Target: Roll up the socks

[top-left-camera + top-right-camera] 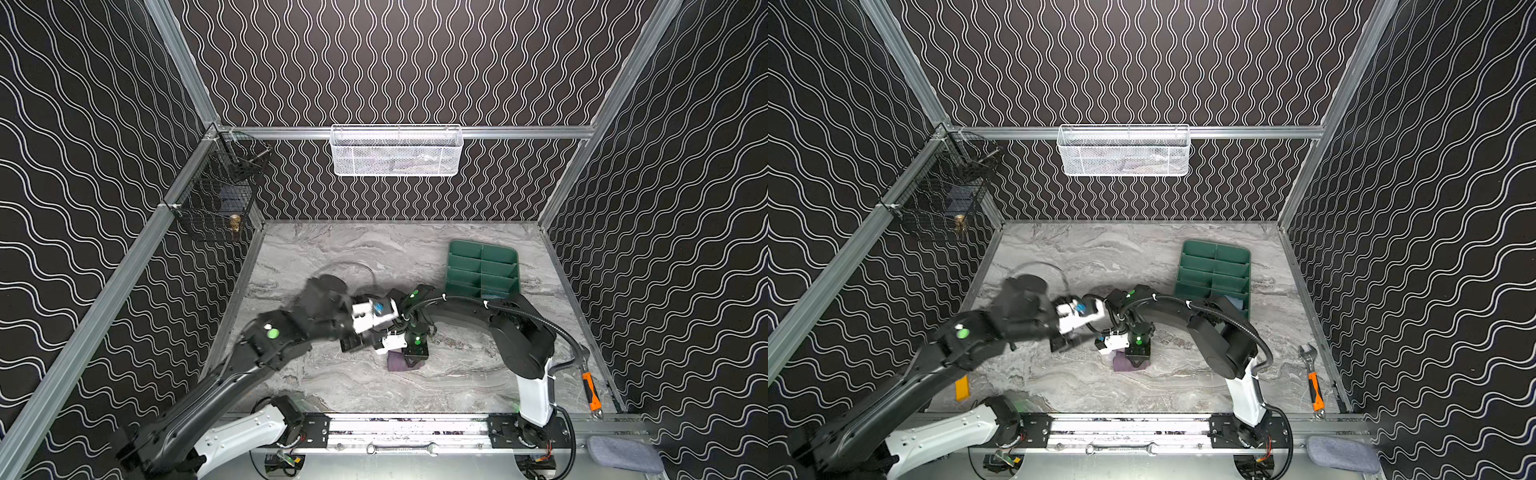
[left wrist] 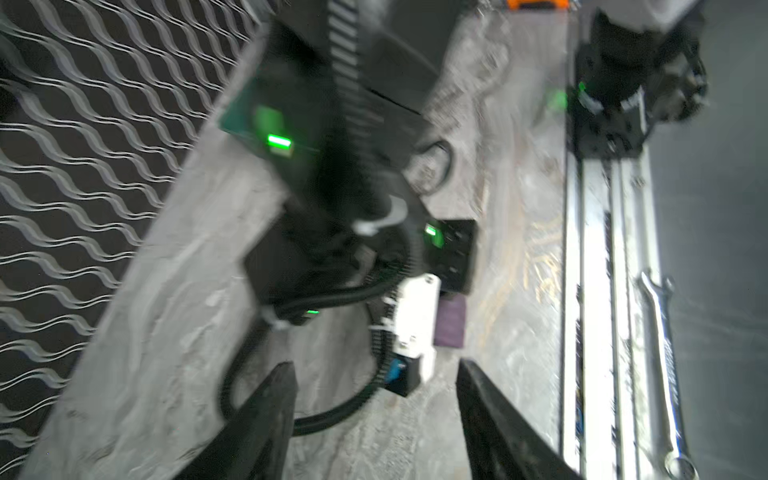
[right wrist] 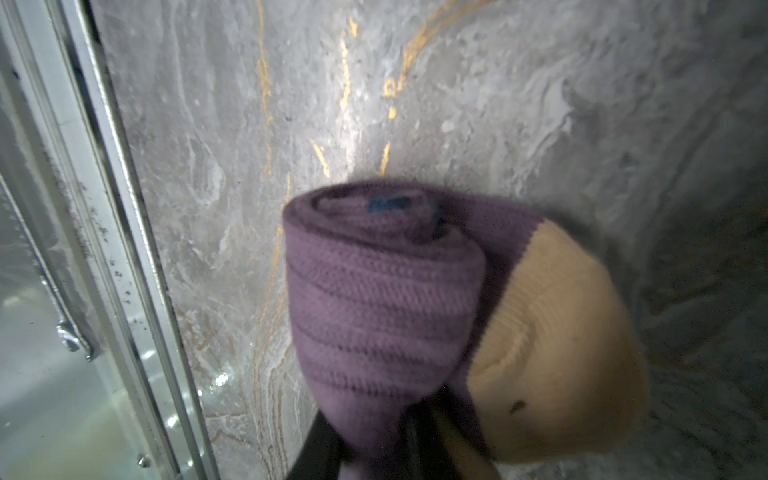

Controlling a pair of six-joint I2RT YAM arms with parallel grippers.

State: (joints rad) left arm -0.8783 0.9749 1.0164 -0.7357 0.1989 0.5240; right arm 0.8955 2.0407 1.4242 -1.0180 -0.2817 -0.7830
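Right tool point(image 3: 370, 440) grips purple sock point(image 3: 382, 291) (rolled up).

Top views, stereo pair: set high over the base rail point(image 1: 407, 430), tilted down and forward across the whole marble table point(image 1: 332, 257) to the back wall point(image 1: 395, 62); distant, nearly identical, shifted slightly sideways. Left wrist view: behind the left gripper point(image 2: 374, 365), looking out between its two fingers; middle range, blurred; purple sock roll point(image 2: 449, 326) ahead of the fingertips. Right wrist view: behind the right gripper point(image 3: 370, 436), very near, the same roll filling the frame just ahead of the fingertips. Shared by all four: roll and surrounding marble.
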